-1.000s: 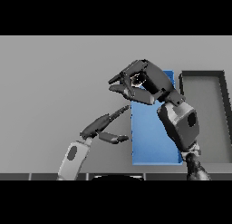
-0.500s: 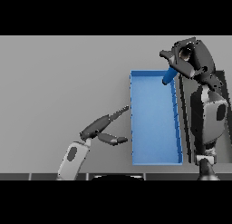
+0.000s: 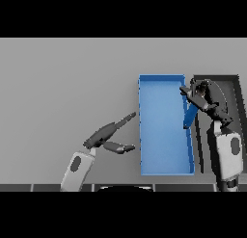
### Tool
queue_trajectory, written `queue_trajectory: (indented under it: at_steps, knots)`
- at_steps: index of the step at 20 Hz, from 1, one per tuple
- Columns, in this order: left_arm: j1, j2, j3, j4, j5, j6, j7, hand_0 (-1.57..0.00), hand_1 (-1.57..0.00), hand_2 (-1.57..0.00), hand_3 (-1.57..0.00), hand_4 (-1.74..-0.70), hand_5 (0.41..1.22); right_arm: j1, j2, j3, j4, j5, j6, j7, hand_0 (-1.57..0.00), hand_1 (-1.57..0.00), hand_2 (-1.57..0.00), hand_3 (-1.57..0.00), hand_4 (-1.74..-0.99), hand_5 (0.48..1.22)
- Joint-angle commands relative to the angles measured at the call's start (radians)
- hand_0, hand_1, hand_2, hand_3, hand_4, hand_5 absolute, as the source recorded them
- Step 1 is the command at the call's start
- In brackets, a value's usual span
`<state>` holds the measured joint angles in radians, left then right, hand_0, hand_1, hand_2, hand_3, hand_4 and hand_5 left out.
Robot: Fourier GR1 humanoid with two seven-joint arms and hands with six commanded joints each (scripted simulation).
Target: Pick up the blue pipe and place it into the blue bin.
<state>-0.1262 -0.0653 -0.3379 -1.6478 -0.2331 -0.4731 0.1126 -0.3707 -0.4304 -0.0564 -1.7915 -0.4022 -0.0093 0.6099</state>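
Observation:
The blue pipe [image 3: 189,116] hangs tilted at the right wall of the blue bin [image 3: 164,170], its lower end just inside the rim. My right hand [image 3: 205,96] is curled round the pipe's upper end, above the bin's right edge. My left hand [image 3: 107,134] hovers over the table to the left of the bin, fingers straight and pointing toward the bin, thumb spread, holding nothing.
A dark bin [image 3: 226,79] stands directly right of the blue bin, partly hidden by my right forearm [image 3: 226,155]. Grey table [image 3: 67,83] stretches to the left and back.
My right hand has carried the pipe from the bin's far right corner nearer and lower along its right wall. The left hand has barely moved.

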Motion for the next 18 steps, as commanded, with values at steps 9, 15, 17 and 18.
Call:
queue_trajectory:
  at_steps: [9,15,17,18]
  knots:
    - [0.025,0.000,-0.024,-0.024,-0.010,-0.001,0.004,0.00,0.00,0.00,0.00,-0.88,0.421,0.149,-0.277,0.348,0.018,-0.122,-0.428,-0.001,-1.57,-1.57,-1.57,-0.91,-1.741,1.221]
    - [0.016,0.006,-0.017,-0.013,-0.016,0.001,0.008,0.00,0.00,0.00,0.00,-0.88,0.427,-0.009,-0.502,0.674,0.117,-0.392,-0.611,0.000,-0.60,-0.55,-0.55,-0.32,-1.337,1.221]
    - [0.018,0.002,-0.017,-0.017,-0.013,0.002,0.013,0.00,0.00,0.00,0.00,-0.88,0.430,-0.056,-0.548,0.762,0.126,-0.427,-0.575,-0.001,-0.38,-0.35,-0.35,-0.21,-1.219,1.137]
    - [0.020,-0.004,-0.022,-0.020,-0.012,0.002,0.012,0.00,0.00,0.00,0.00,-0.88,0.429,-0.109,-0.588,0.847,0.137,-0.448,-0.553,0.000,-0.31,-0.28,-0.28,-0.16,-1.175,1.084]
